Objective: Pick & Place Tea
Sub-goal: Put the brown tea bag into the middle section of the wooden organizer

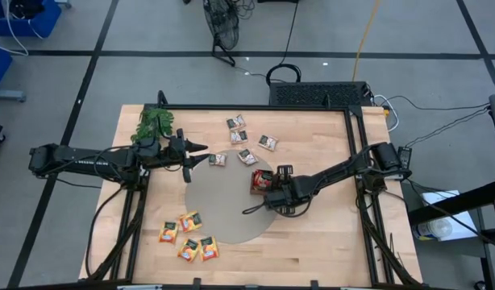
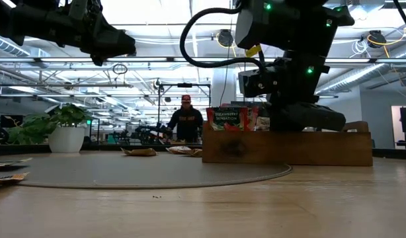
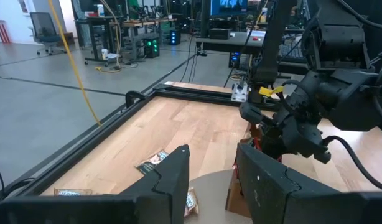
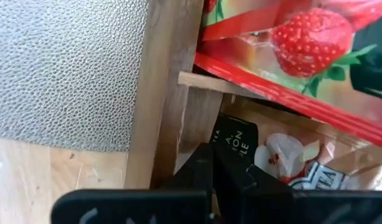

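A long brown wooden tray (image 1: 262, 182) (image 2: 289, 149) sits on the round grey mat (image 1: 223, 205). Red strawberry sachets (image 4: 284, 43) (image 2: 229, 119) stand upright in one of its compartments. My right gripper (image 4: 214, 155) (image 1: 272, 192) reaches slanting down into the neighbouring compartment, shut on a pale tea sachet (image 4: 284, 155) with a dark printed patch. My left gripper (image 3: 209, 180) (image 1: 197, 149) hangs level and open above the mat's far left rim, holding nothing. Grey-white sachets (image 1: 246, 138) lie flat on the far table, orange ones (image 1: 189, 236) near the front. My right gripper's shut fingertips meet at the corner of the sachet's dark patch (image 4: 228, 140); the fingers themselves cover the exact spot. They come slanting down from above. The sachet lies tilted inside the tray compartment, below the wooden divider (image 4: 203, 84).
A green plant (image 1: 155, 122) stands at the table's far left corner. One grey-white sachet (image 1: 218, 159) lies at the mat's far edge, close to my left gripper. A person (image 2: 185, 119) stands in the room beyond the table. The black frame rail (image 3: 197, 93) borders the table.
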